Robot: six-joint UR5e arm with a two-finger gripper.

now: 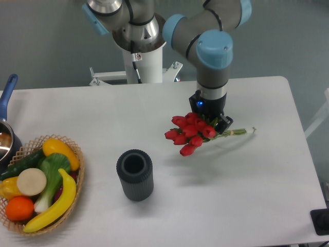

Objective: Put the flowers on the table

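The flowers point(189, 135) are red buds on green stems — the table point(257, 185) plain white. The vase point(134, 174) is dark grey and ribbed; the basket point(77, 177) is tan wicker.

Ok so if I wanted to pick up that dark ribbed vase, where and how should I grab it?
Probably across the vase's ribbed side wall near the rim, coming straight down from above. It stands upright with its mouth open upward and bare table all around, so fingers could drop either side of the cylinder. Its ribs should help grip.
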